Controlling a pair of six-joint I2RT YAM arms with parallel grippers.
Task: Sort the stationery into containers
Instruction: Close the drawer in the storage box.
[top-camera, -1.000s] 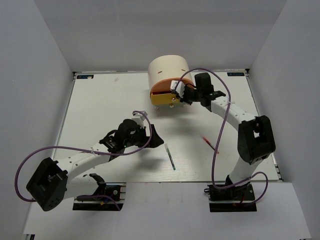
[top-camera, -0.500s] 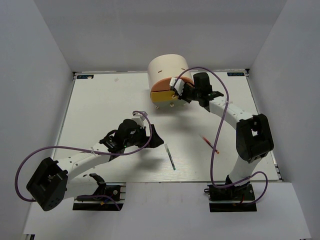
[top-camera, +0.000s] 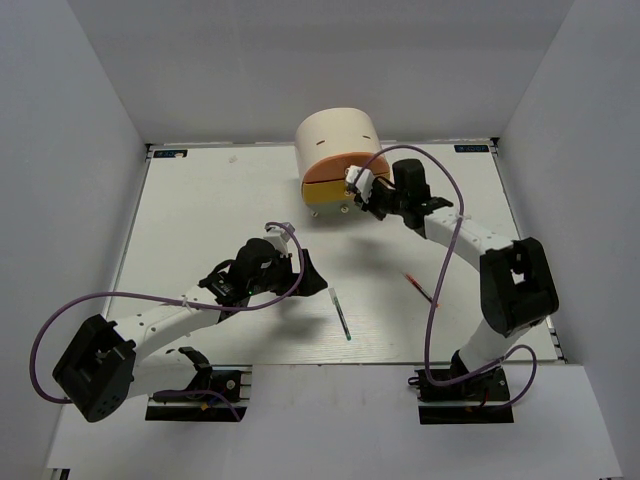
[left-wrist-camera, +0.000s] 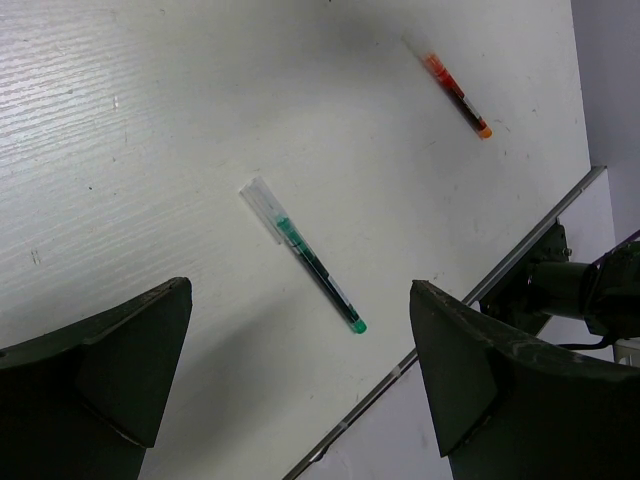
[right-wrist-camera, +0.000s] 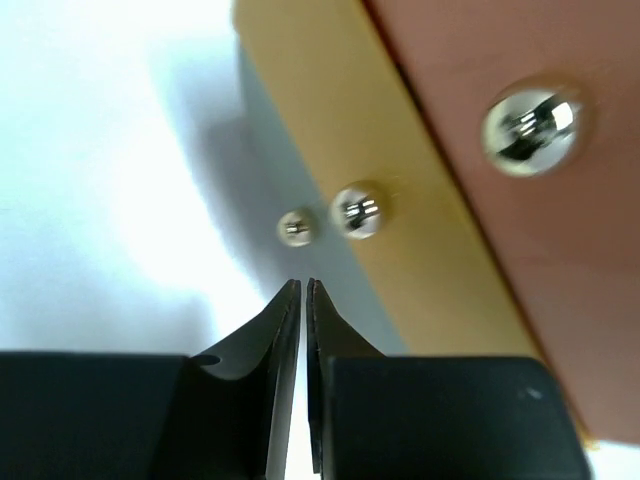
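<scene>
Right tool (right-wrist-camera: 303, 285), nearly closed and empty, faces the knob (right-wrist-camera: 358, 212) of the yellow drawer (right-wrist-camera: 420, 290); pushing on, we judge, could shove the cabinet (top-camera: 335, 135). Left tool (left-wrist-camera: 300, 288) hangs wide over the green pen (left-wrist-camera: 305, 255).

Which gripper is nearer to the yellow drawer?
Right. The right gripper is just in front of the yellow drawer, near its knob; the left gripper is far off, by the green pen.

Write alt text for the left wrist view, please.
Two pens lie apart on a white table: a green pen in the middle, a red pen at the upper right. The open left claw frames the view below.
</scene>
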